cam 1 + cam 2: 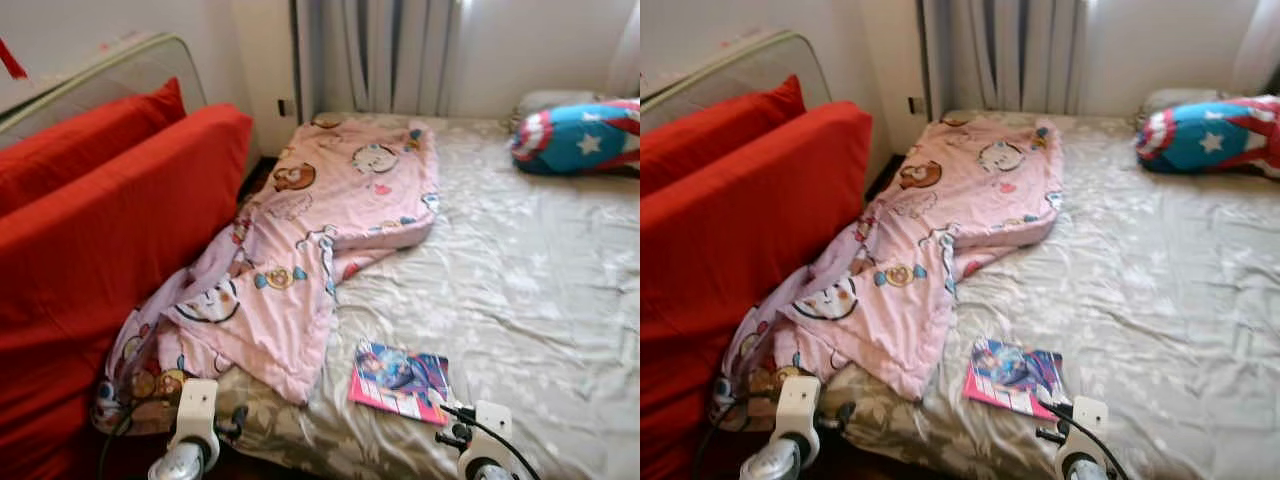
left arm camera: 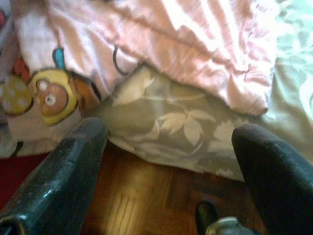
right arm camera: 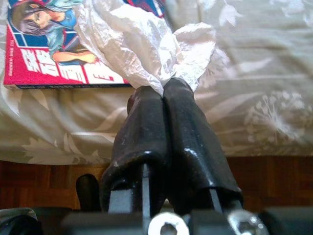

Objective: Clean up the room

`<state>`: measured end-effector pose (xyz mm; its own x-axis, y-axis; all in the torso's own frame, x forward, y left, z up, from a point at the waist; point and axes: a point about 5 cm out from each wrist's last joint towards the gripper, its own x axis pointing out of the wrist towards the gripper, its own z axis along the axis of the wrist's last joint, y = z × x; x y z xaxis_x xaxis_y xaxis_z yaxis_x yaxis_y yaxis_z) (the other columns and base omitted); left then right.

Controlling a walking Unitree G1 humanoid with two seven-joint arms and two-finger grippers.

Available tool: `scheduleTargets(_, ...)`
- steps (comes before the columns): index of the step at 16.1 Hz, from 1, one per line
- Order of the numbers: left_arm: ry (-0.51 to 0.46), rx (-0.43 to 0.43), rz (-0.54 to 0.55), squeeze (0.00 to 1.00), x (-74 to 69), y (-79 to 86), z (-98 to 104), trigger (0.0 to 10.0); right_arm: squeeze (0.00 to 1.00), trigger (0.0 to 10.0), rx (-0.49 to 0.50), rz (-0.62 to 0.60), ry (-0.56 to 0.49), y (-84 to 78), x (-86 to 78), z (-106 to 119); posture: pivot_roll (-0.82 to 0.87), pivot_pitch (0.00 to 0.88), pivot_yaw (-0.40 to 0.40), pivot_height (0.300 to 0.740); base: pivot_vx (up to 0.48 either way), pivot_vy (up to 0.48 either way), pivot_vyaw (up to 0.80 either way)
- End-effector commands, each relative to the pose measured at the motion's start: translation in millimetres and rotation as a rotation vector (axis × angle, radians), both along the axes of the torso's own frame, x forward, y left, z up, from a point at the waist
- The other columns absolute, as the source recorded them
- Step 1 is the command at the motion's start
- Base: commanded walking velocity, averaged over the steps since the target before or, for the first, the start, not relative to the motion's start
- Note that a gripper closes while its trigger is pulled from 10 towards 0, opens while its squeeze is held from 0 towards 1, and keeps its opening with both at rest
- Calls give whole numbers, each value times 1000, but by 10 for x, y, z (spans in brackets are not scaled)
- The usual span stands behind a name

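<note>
My right gripper [image 3: 164, 90] is shut on a crumpled white tissue [image 3: 142, 44], held just over the bed's near edge. Behind the tissue a pink-edged comic book [image 3: 44, 63] lies flat on the grey leaf-print sheet [image 1: 520, 290]; from the head it lies near the foot of the bed [image 1: 400, 380]. A pink cartoon blanket [image 1: 330, 210] is rumpled along the bed's left side and spills off the corner. My left gripper [image 2: 171, 132] is open and holds nothing, low by that corner, facing the blanket's hanging edge [image 2: 161, 44] above the wooden floor [image 2: 137, 200].
Big red cushions [image 1: 100, 230] lean close against the bed's left side. A blue, red and white star pillow [image 1: 580, 135] lies at the far right of the bed. Striped curtains [image 1: 380, 55] hang behind the bed.
</note>
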<state>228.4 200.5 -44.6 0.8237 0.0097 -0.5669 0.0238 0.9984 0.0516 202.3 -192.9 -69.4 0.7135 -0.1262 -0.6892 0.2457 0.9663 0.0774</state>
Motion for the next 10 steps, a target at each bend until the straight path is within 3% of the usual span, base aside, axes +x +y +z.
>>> scheduleTargets(1, 95, 13, 4, 0, -121, 35, -115, 10000, 0, 10000, 11, 22, 79, 61, -144, -99, 50, 0, 60, 740, 0, 0, 0)
scheduleTargets(4, 242, 22, 13, 0, -367, 12, -298, 10000, 0, 10000, 27, 81, 117, 124, -228, -151, 51, 0, 43, 740, 0, 0, 0)
scheduleTargets(9, 272, 13, 59, 0, -464, 91, -340, 10000, 0, 10000, -3, 146, 154, 148, -292, -186, 46, 0, 35, 740, 0, 0, 0)
scheduleTargets(10, 280, 16, 66, 0, -477, 106, -345, 10000, 0, 10000, -9, 145, 144, 141, -290, -181, 42, 0, 36, 740, 0, 0, 800)
